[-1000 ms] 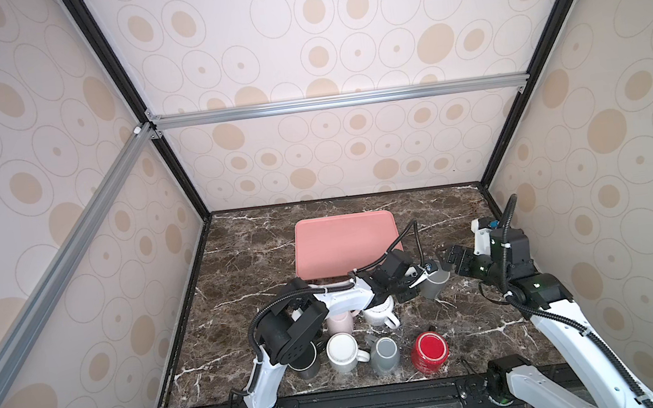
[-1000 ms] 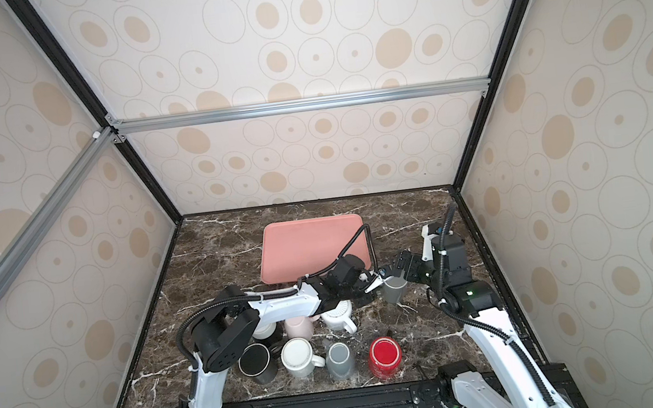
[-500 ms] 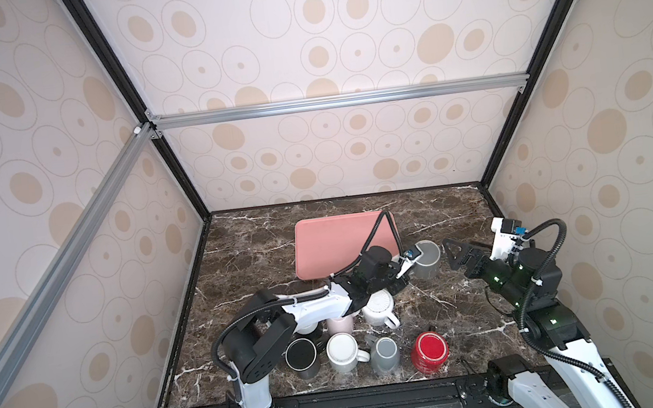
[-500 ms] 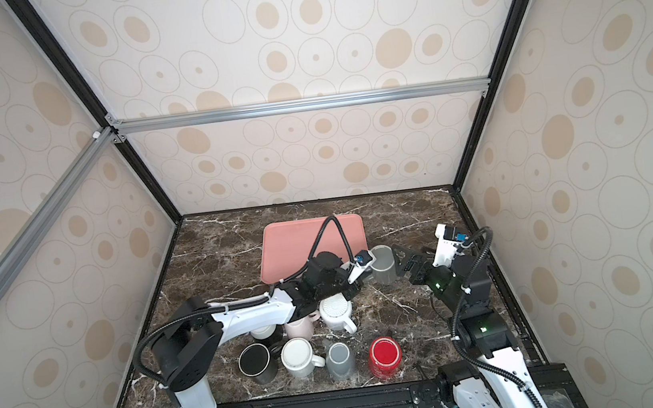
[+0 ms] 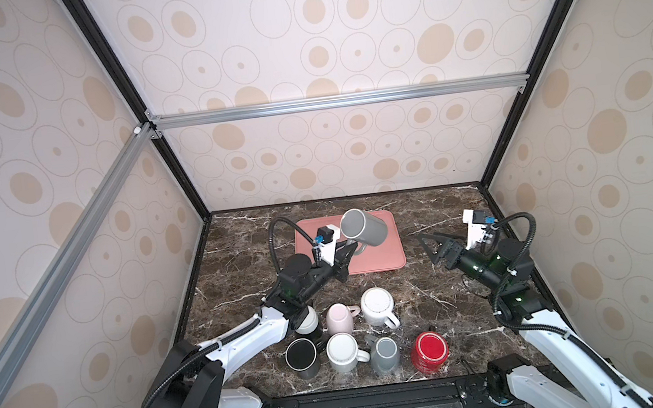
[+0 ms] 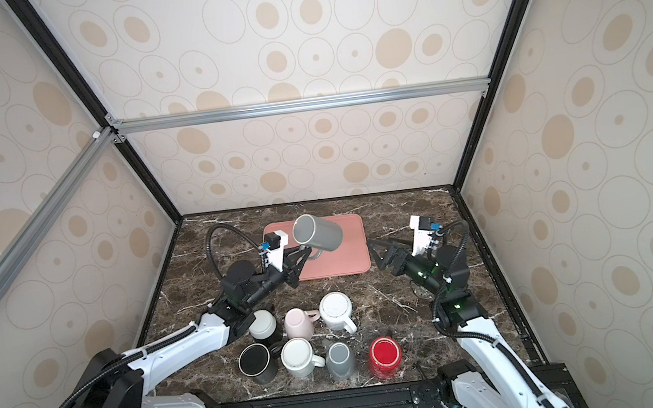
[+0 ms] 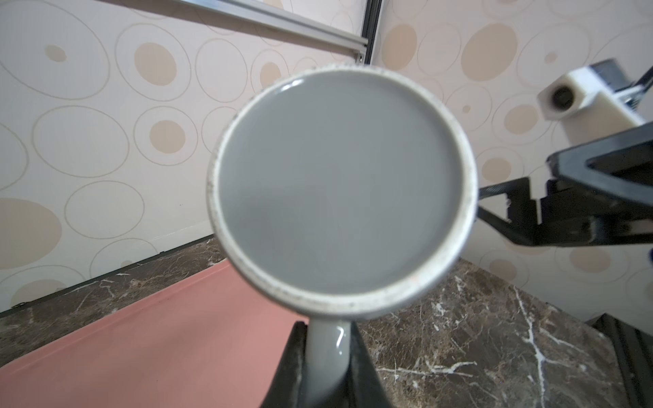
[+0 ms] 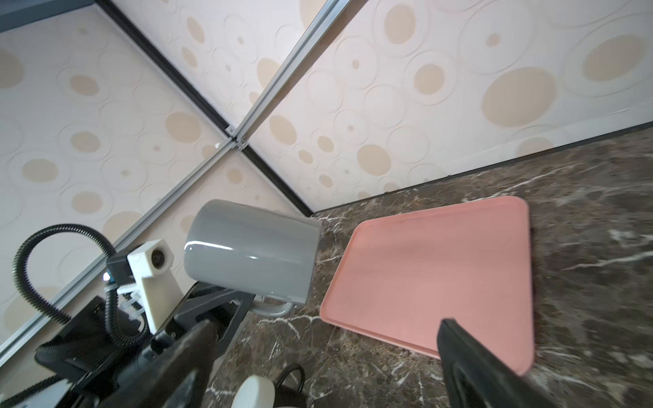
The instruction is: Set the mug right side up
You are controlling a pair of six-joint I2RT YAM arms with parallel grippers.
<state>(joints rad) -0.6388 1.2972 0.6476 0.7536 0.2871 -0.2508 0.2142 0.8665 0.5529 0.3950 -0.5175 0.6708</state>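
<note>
The left end effector (image 5: 351,249) is clenched on the handle of the grey mug (image 5: 363,228). The mug hangs in the air over the pink tray (image 5: 381,259) and touches nothing else. In both top views it lies roughly on its side, with its closed base facing 10 o'clock and its mouth facing 4 o'clock, angled slightly down toward the tray.

By my judgement the turn is about half made. To finish it well, roll the wrist so the mouth swings up to face the ceiling. Pinch the handle firmly, since a mug held only there can pivot between the fingers. Level the base before lowering it, then set it on bare tray or counter (image 5: 435,217), away from the other mugs (image 5: 377,304) at 6 o'clock.

The right end effector (image 5: 429,248), at 3 o'clock of the tray, is released and empty, well apart from the mug. Its part is to take the mug over from the left one.
</note>
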